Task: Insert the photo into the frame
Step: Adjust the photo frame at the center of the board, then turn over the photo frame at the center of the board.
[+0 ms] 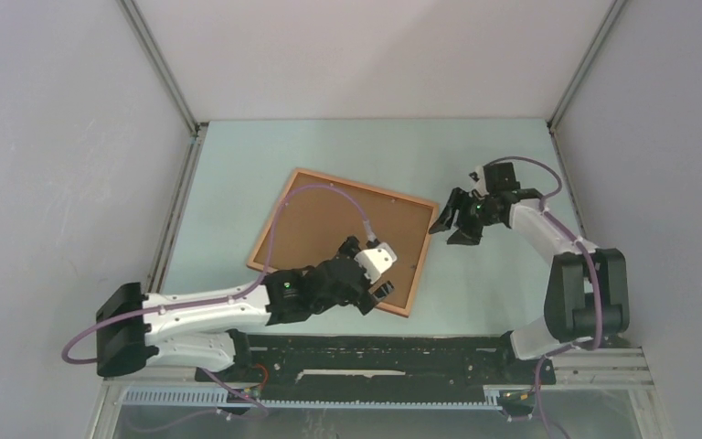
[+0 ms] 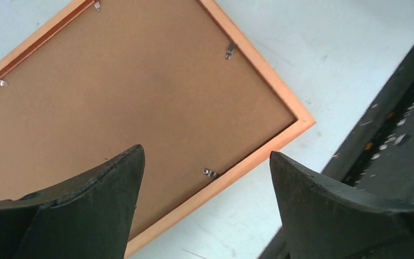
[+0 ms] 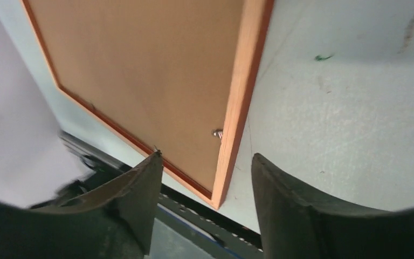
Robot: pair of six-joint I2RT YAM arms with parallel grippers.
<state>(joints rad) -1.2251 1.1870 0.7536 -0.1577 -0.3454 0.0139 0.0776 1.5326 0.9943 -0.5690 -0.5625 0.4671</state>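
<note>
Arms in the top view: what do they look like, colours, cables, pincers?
Both the left arm and right arm have white shells with black joints and bases. A purple cable loops along each. Each wrist is black; the left pincer and right pincer have broad, dark, tapering fingers.

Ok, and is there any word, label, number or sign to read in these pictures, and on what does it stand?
None can be read. The frame lies face down; its brown backing board is plain, without print or sticker. The left pincer and the right pincer carry no legible marking. The table shows only small stains.
</note>
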